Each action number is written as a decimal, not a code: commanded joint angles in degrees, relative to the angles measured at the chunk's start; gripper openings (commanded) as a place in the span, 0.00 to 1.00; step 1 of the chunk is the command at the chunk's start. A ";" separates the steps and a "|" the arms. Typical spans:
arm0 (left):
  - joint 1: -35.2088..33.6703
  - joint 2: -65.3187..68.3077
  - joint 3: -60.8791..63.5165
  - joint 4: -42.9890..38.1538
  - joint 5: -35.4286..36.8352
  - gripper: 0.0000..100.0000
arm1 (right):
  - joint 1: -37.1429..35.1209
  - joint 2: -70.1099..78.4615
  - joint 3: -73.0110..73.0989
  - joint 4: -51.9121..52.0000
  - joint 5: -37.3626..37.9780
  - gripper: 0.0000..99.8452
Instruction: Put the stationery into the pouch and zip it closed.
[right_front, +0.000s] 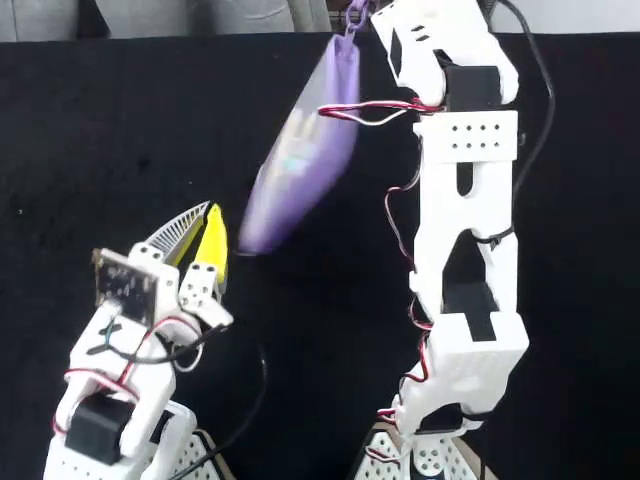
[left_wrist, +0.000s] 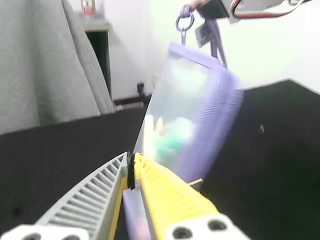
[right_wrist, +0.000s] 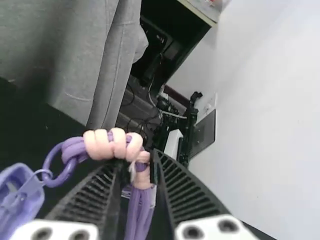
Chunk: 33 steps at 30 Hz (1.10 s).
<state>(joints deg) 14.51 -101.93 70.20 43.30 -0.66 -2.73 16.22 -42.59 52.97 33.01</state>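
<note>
A purple pouch (right_front: 300, 150) with a clear side hangs in the air above the black table (right_front: 100, 130), tilted. My right gripper (right_front: 358, 16) holds it at the far edge of the table, shut on the pink and purple strap (right_wrist: 112, 142) at the pouch's top. In the right wrist view that gripper (right_wrist: 136, 170) pinches the strap, with a corner of the pouch (right_wrist: 17, 195) beside it. Green and yellowish items (left_wrist: 172, 137) show through the pouch (left_wrist: 200, 110). My left gripper (right_front: 211, 214) sits just left of the pouch's lower end. Its grey and yellow fingers meet at the tips (left_wrist: 131, 165), with nothing seen between them.
Red, white and black cables (right_front: 375, 110) run along the right arm close to the pouch. A grey curtain (left_wrist: 45, 65) hangs behind the table's far edge. Bare black tabletop lies to the left and between the two arm bases.
</note>
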 joint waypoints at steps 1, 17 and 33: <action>-0.57 -2.64 -0.84 -0.26 -0.18 0.03 | -1.58 -0.66 -4.53 0.18 0.26 0.01; -7.69 -2.46 -0.13 -0.79 -0.18 0.03 | -10.73 -0.57 -4.09 6.77 0.00 0.01; -8.13 -2.46 6.11 -6.42 -0.44 0.03 | -21.27 8.22 0.48 13.45 0.35 0.01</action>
<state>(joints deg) 7.03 -104.04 76.53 37.85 -0.66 -23.12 21.32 -42.68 68.62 33.10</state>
